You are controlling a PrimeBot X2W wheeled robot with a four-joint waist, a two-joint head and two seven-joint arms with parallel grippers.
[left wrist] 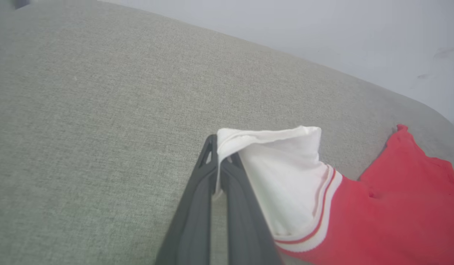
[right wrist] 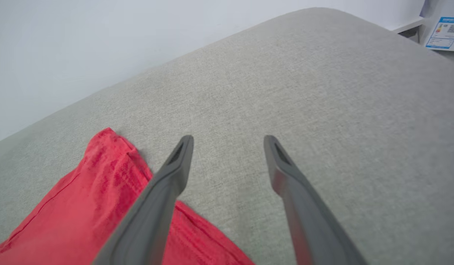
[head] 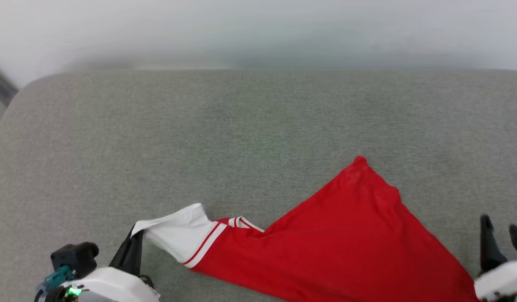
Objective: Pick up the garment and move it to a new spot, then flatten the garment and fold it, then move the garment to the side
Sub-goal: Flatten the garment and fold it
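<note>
The garment (head: 346,243) is a red jersey with a white sleeve (head: 183,230) edged in red-white trim, spread across the near part of the grey cushion (head: 241,126). Its plain red side faces up and one corner points away from me. At the lower left my left gripper (head: 134,237) is shut on the tip of the white sleeve (left wrist: 278,165); the left wrist view shows the cloth pinched between the two dark fingers (left wrist: 219,162). At the lower right my right gripper (head: 501,228) stands open, nothing between its fingers (right wrist: 228,141), just right of the garment's red edge (right wrist: 101,191).
The grey cushion stretches far ahead and to both sides, with a pale wall behind it. A rounded cushion corner lies at the far left (head: 32,84). A blue-white label (right wrist: 442,31) hangs past the cushion's far right end.
</note>
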